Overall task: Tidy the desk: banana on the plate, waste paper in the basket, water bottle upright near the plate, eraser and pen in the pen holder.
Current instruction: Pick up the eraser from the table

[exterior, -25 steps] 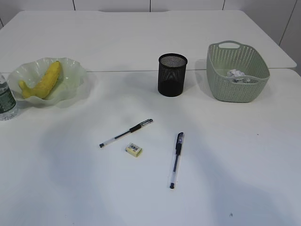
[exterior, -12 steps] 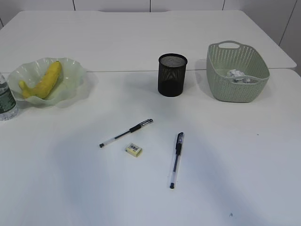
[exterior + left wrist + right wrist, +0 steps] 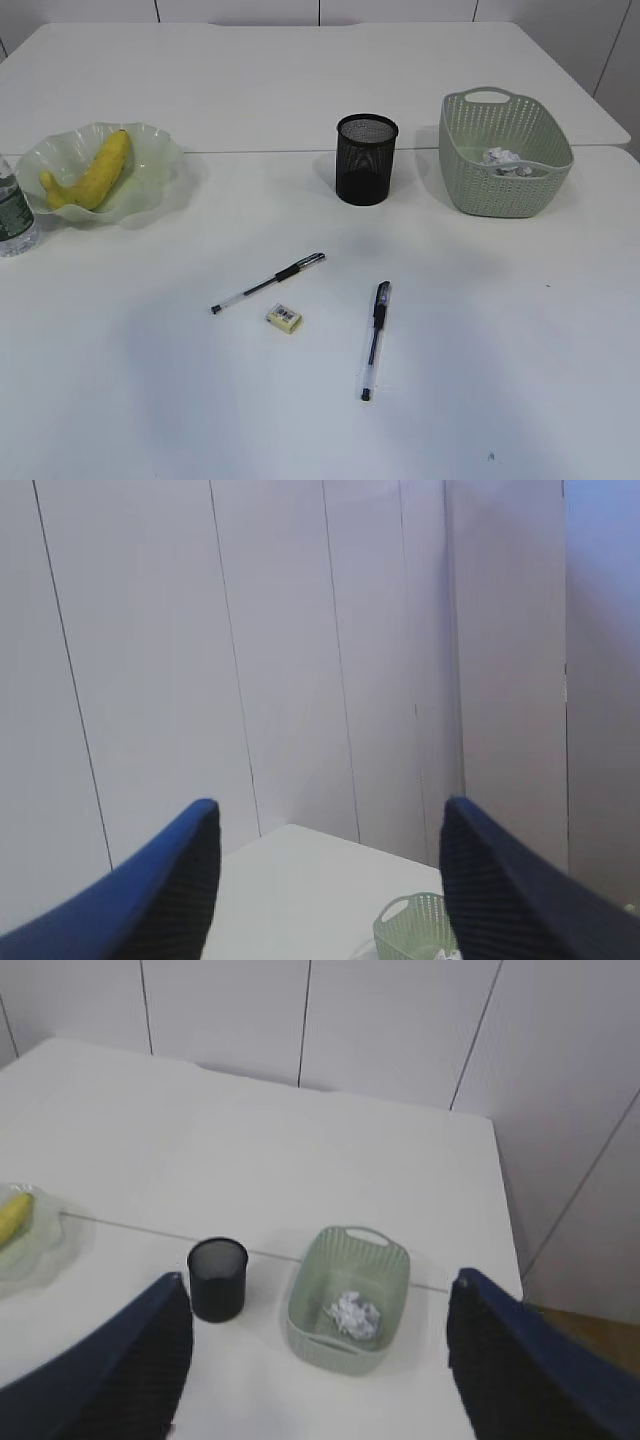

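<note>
The banana [image 3: 92, 172] lies on the green plate [image 3: 160, 135] at the left, with the water bottle [image 3: 12, 210] upright beside it. The waste paper [image 3: 503, 158] sits inside the basket [image 3: 500, 195] at the right. The black pen holder [image 3: 366, 160] stands mid-desk. Two pens [image 3: 268, 283] [image 3: 375, 338] and the eraser [image 3: 285, 318] lie on the desk in front of it. Neither arm shows in the exterior view. My left gripper [image 3: 330, 810] is open and empty, raised and facing the wall. My right gripper [image 3: 320, 1280] is open and empty, raised high and facing toward the basket [image 3: 305, 1305].
A seam runs across the white desk [image 3: 250, 152] behind the pen holder. Wall panels stand behind the far edge. The basket [image 3: 410, 925] shows low in the left wrist view.
The soft shadows across the front of the desk have faded. Nothing on the desk has moved.
</note>
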Controlling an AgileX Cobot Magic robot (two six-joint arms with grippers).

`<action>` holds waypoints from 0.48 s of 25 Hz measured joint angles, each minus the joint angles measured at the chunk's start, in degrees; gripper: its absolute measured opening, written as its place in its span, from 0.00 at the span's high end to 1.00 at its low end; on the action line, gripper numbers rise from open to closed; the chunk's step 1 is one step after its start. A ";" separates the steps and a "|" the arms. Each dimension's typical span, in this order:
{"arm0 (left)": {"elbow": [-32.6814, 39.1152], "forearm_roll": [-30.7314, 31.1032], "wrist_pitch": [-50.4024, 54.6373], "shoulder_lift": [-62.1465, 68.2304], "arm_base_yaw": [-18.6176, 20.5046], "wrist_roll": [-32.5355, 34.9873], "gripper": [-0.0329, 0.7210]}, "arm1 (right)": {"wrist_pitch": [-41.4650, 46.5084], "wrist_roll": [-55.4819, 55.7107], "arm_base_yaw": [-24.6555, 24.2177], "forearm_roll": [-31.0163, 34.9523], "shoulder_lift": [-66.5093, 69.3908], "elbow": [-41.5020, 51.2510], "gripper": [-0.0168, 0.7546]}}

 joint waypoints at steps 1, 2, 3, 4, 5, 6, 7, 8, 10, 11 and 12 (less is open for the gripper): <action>0.00 0.00 0.00 -0.14 0.00 -0.05 0.32 | 0.00 0.16 0.00 -0.58 -1.53 2.58 0.22; 0.00 0.00 0.00 -0.29 0.00 -0.14 0.32 | 0.00 0.16 0.00 -1.21 -2.61 5.05 0.22; 0.00 0.00 0.00 -0.66 0.00 -0.18 0.32 | 0.11 0.24 0.00 -1.84 -3.70 7.45 0.22; 0.00 0.00 0.00 -1.07 0.00 -0.27 0.32 | 0.11 0.29 0.00 -2.73 -4.65 9.47 0.22; 0.00 0.00 0.00 -1.47 0.00 -0.27 0.32 | 0.11 0.38 0.00 -3.39 -5.47 11.90 0.22; 0.00 0.00 0.00 -1.74 0.00 -0.27 0.32 | 0.11 0.38 0.00 -3.95 -5.85 14.38 0.22; 0.00 0.00 0.04 -2.35 0.00 -0.27 0.32 | 0.11 0.38 0.00 -4.27 -6.26 16.52 0.22; 0.00 0.00 0.04 -2.68 0.00 -0.27 0.32 | 0.11 0.38 0.00 -4.38 -6.47 19.10 0.22; 0.00 0.00 0.04 -3.51 0.00 -0.27 0.32 | 0.11 0.42 0.00 -4.23 -6.57 24.26 0.22; 0.00 0.00 0.04 -3.98 0.00 -0.27 0.32 | 0.00 0.42 0.00 -3.53 -6.57 26.39 0.22; 0.00 0.17 0.13 -4.42 0.00 -0.27 0.33 | 0.00 0.42 0.00 -2.53 -6.57 28.67 0.22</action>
